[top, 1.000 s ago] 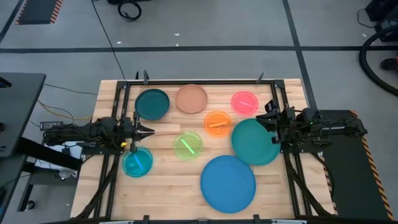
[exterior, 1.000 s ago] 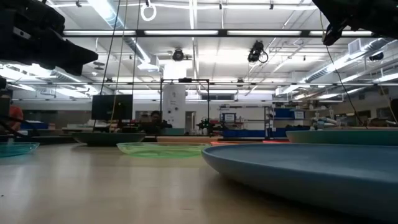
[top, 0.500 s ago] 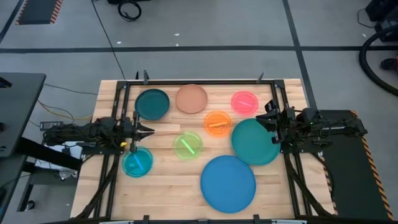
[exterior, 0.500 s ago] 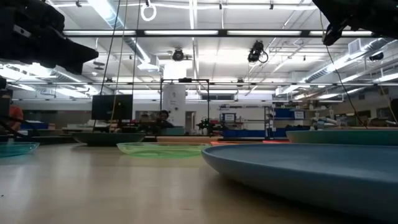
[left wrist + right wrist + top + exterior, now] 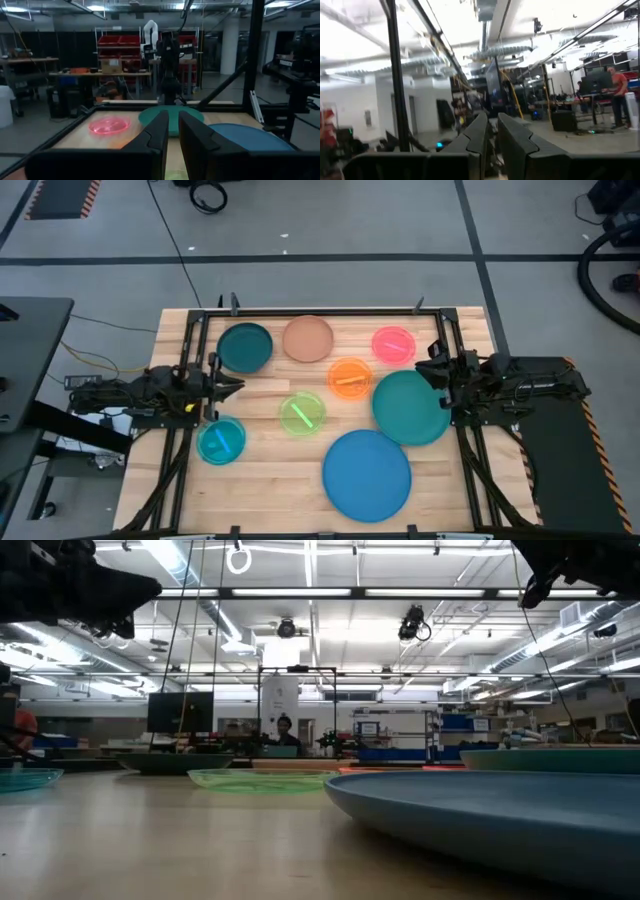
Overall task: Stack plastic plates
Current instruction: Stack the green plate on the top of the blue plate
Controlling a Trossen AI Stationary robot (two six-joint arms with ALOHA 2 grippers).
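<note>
Robotics lab or workshop: open hall with ceiling ducts (image 5: 485, 30), strip lights (image 5: 300, 592), red bin shelves (image 5: 120, 47), workbenches (image 5: 100, 75), monitors (image 5: 180, 710), grey taped floor (image 5: 330, 240).

Table top (image 5: 260, 470): pale wood planks, visible grain, matt finish; black metal frame (image 5: 320, 311) around its edge. Small pink plate (image 5: 393, 344), orange plate (image 5: 350, 377), lime-green plate (image 5: 302, 414) and cyan plate (image 5: 220, 441) look like translucent, glossy plastic, while large blue plate (image 5: 366, 474), teal plate (image 5: 410, 408), dark teal plate (image 5: 245, 347) and tan-brown plate (image 5: 308, 339) are opaque, smooth plastic with a duller sheen. Both arms' fingers (image 5: 157, 137) look like dark matt plastic; floor (image 5: 330, 220) is smooth grey concrete.
</note>
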